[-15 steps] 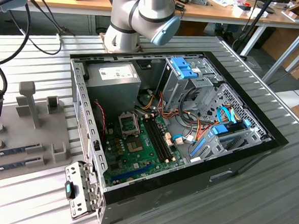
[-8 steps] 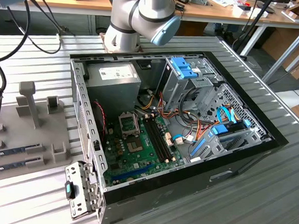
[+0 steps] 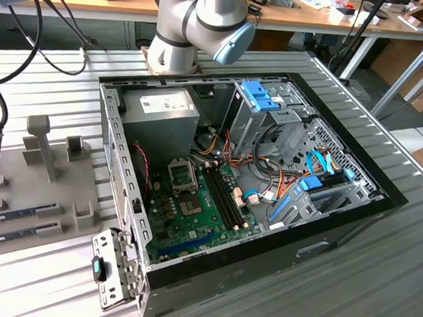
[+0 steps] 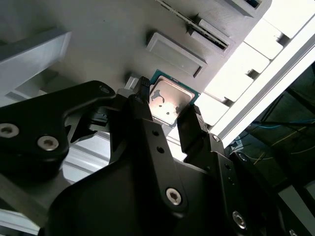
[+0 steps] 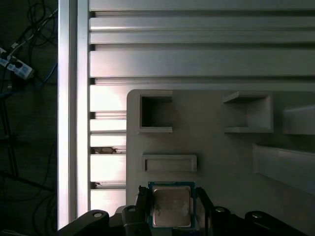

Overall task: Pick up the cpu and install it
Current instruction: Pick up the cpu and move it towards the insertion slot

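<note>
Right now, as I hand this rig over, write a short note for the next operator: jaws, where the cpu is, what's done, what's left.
Gripper: jaws look closed against two opposite edges of the cpu in both wrist views.
Cpu: at the grey tray, which lies to the exterior view's left of the open computer case. I cannot tell whether it is lifted.
Done: the cpu is grasped.
Left: the cpu is not yet in the socket on the motherboard, so the install is still open.
</note>
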Robot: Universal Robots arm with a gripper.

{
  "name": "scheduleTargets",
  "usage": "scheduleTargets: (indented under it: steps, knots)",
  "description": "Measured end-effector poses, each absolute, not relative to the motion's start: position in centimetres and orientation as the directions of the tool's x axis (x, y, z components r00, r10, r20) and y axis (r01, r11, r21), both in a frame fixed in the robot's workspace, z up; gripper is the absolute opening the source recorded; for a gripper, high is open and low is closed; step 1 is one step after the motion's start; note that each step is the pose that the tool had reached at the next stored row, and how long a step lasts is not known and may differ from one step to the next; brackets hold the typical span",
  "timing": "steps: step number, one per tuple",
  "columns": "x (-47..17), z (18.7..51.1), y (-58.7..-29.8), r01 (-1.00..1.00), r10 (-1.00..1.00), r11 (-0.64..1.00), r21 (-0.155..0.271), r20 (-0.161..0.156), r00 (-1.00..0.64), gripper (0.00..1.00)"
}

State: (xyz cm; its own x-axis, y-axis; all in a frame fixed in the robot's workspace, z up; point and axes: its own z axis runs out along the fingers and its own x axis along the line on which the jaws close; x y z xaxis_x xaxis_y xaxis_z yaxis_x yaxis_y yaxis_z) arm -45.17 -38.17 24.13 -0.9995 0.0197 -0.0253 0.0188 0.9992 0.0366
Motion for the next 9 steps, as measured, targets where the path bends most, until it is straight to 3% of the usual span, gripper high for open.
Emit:
scheduleTargets:
  steps: [9]
  knots:
    - [-45.17,24.31,-38.17,0.019,0.020,0.999,0.037,-0.025,-0.999,0.47]
